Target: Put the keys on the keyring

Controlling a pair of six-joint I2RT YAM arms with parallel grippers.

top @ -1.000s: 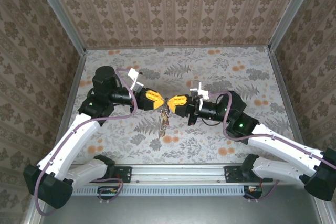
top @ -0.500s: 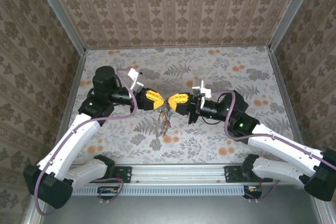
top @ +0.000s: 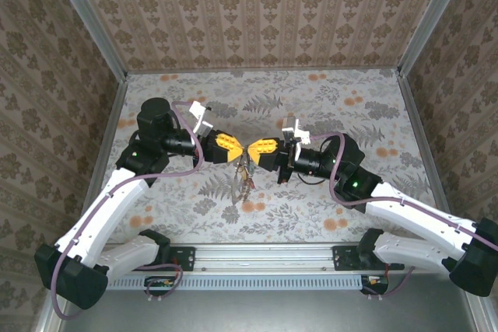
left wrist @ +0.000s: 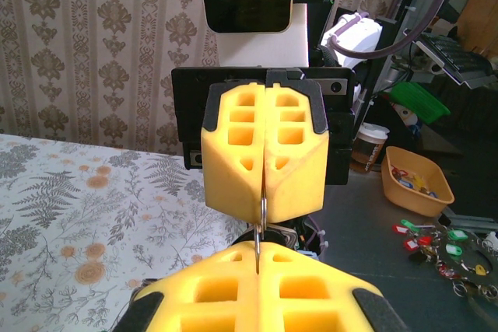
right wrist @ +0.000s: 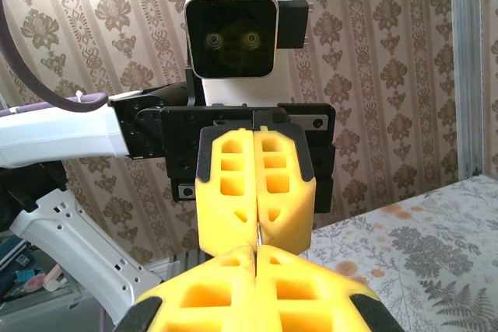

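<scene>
We note left gripper (top: 239,148) and right gripper (top: 254,150) tip to tip above middle of floral table (top: 350,114). Both jaw pairs pressed together, each pinching keyring (left wrist: 263,206). Left wrist view: thin metal edge of ring runs from seam of one finger pair into seam of other. Bunch of keys (top: 244,179) hangs just below meeting point. We cannot tell whether bunch touches table.
</scene>
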